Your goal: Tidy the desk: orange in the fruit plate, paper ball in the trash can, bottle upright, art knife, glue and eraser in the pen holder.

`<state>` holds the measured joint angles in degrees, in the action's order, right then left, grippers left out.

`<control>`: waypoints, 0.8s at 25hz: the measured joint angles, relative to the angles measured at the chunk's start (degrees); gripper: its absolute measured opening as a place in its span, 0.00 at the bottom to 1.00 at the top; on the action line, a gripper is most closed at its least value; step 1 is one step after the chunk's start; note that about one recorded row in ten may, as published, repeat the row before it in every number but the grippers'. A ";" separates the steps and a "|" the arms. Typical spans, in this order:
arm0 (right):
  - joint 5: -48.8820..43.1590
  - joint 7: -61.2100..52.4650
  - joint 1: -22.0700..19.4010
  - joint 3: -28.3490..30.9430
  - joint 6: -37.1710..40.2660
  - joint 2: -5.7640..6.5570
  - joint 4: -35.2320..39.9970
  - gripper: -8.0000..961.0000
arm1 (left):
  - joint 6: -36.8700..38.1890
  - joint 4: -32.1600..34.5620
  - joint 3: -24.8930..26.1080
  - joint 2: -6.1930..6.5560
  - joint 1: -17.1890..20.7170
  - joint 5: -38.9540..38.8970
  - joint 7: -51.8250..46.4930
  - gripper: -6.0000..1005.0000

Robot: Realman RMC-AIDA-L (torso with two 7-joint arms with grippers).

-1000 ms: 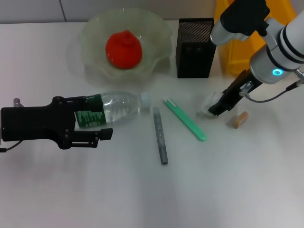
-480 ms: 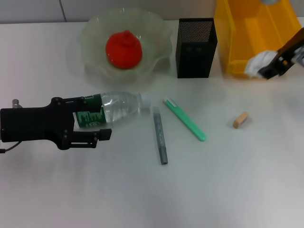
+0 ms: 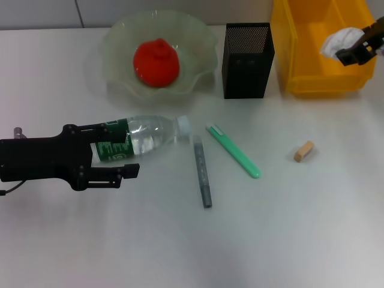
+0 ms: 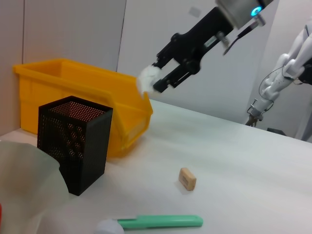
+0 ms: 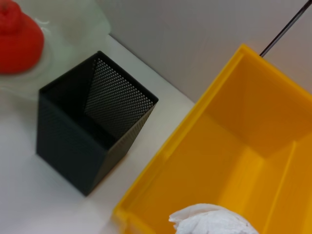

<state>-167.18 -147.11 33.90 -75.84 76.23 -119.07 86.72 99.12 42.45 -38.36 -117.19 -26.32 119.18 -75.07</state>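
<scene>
The right gripper (image 3: 354,51) is clamped on the paper ball (image 3: 339,42), holding it in the air over the open top of the yellow trash can (image 3: 300,54) at the far right of the table (image 3: 180,252). The left gripper (image 3: 129,157) hangs low at the near left with its fingers apart, one above and the other off the near side of the green-labelled end of the bottle (image 3: 141,137), which lies on its side with its white cap pointing right. The orange (image 3: 156,62) sits in the fruit plate (image 3: 120,42) at the far left, and the black mesh pen holder (image 3: 248,60) stands between plate and trash can. A grey pen-like stick (image 3: 202,171) and a green art knife (image 3: 233,151) lie near the middle, with the eraser (image 3: 303,150) to their right.
</scene>
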 joint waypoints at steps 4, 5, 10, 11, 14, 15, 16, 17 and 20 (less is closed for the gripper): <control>0.00 0.75 1.35 -0.38 -8.39 0.02 -7.28 0.58 | 0.00 0.00 0.00 -0.05 0.04 0.00 -0.11 0.77; 0.00 0.87 1.74 -0.41 -10.37 -0.02 -8.91 0.58 | 0.00 0.00 -0.01 -0.05 0.04 0.00 -0.21 0.77; 0.01 0.98 3.18 -0.60 -17.71 -0.08 -14.42 0.63 | 0.08 0.00 -0.09 -0.14 0.06 -0.01 -0.55 0.77; 0.01 0.98 3.46 -0.66 -18.28 -0.08 -14.95 0.65 | 0.08 0.00 -0.09 -0.14 0.06 -0.01 -0.55 0.76; 0.01 1.00 3.66 -0.72 -18.69 -0.10 -15.21 0.72 | 0.35 0.00 -0.05 -0.35 0.35 -0.25 -0.63 0.76; 0.01 1.00 3.66 -0.75 -18.72 -0.12 -15.10 0.74 | 0.35 0.00 -0.05 -0.35 0.35 -0.25 -0.63 0.76; 0.01 1.00 3.63 -0.77 -18.73 -0.13 -14.96 0.76 | 0.37 0.00 -0.04 -0.37 0.42 -0.30 -0.64 0.76; 0.01 1.01 3.51 -0.79 -18.55 -0.16 -14.74 0.78 | 0.37 0.00 -0.04 -0.37 0.42 -0.30 -0.64 0.76; 0.39 1.03 2.71 -0.79 -17.21 -0.21 -13.24 0.84 | 0.40 0.02 -0.04 -0.17 0.54 -0.39 -0.66 0.76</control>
<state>-166.78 -146.08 36.60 -76.64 59.02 -119.28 73.48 99.52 42.47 -38.40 -117.36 -25.78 118.79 -75.73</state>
